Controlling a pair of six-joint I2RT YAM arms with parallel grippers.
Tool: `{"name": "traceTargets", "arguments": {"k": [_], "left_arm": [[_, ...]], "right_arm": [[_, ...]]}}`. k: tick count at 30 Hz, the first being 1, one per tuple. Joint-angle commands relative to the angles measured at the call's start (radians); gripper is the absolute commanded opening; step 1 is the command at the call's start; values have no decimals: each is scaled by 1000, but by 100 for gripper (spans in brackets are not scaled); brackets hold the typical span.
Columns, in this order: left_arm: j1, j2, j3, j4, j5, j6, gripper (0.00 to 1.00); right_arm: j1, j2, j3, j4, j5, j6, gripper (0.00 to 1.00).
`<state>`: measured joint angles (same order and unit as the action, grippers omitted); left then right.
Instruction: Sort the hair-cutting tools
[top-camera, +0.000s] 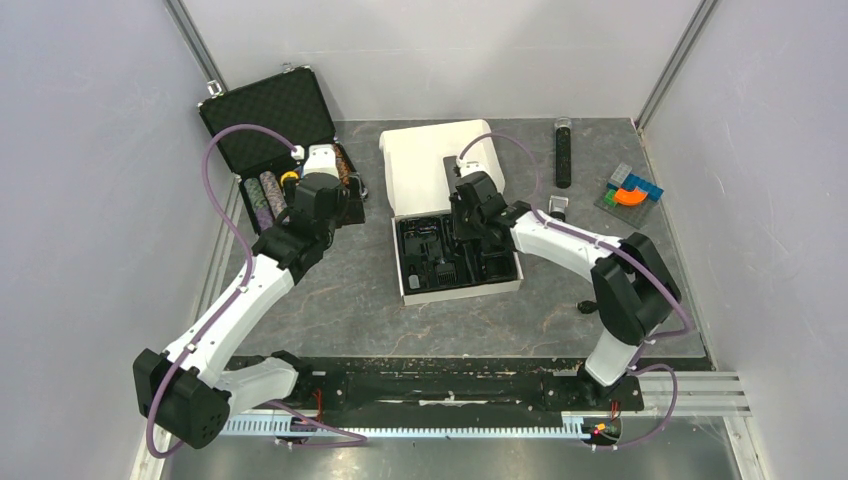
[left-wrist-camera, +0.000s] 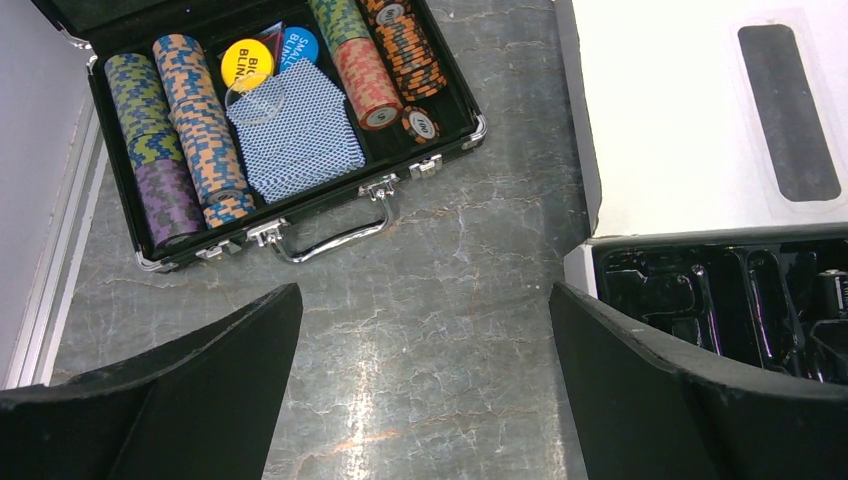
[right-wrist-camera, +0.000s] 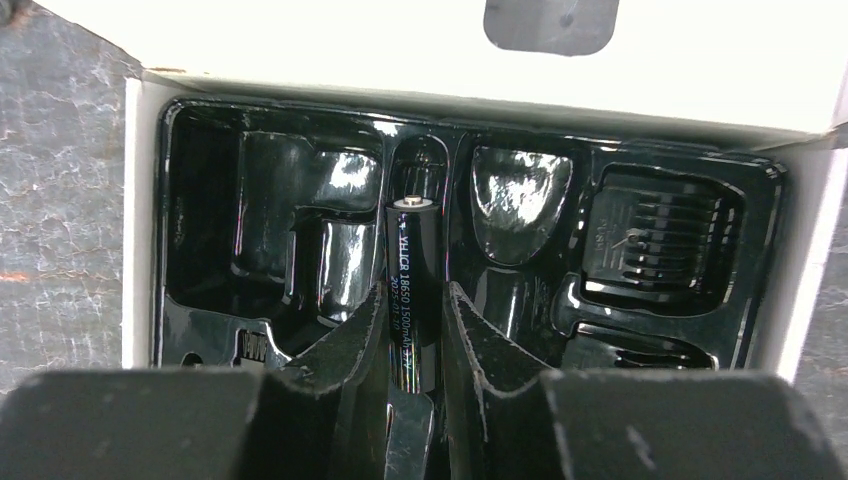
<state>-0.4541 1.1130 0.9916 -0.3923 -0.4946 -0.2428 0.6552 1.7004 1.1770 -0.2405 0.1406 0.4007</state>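
Your right gripper (right-wrist-camera: 414, 292) is clamped on the battery (right-wrist-camera: 410, 235). Its black barrel lies along the tray's (right-wrist-camera: 210, 230) middle channel, silver cap towards the far wall.

Watch that channel. Your fingers (right-wrist-camera: 350, 335) sit between its glossy ridges, so a skewed lift could drag the light tray out of the box (top-camera: 460, 293). Letting go before the barrel is seated could leave it riding on a ridge.

A comb (right-wrist-camera: 665, 235) sits in the pocket right of the channel. You can't make out anything in the pockets left of it.

Your left gripper (left-wrist-camera: 425, 300) hangs fully spread left of the box, holding nothing, near the case (left-wrist-camera: 300, 208) of chips (left-wrist-camera: 190, 120) and cards (left-wrist-camera: 295, 130).
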Motion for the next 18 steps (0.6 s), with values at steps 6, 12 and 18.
{"name": "traceTargets", "arguments": {"k": [6,12,18], "left_arm": [[-4,-1,16,17,5,10,100],[-3,-1,16,17,13,7,100],[-3,-1,17,14,13,7,100]], "right_arm": [[10,59,53,47,6,69,13],[11,77,53,59,-4,90,15],[10,88,61,63,-4,102,25]]}}
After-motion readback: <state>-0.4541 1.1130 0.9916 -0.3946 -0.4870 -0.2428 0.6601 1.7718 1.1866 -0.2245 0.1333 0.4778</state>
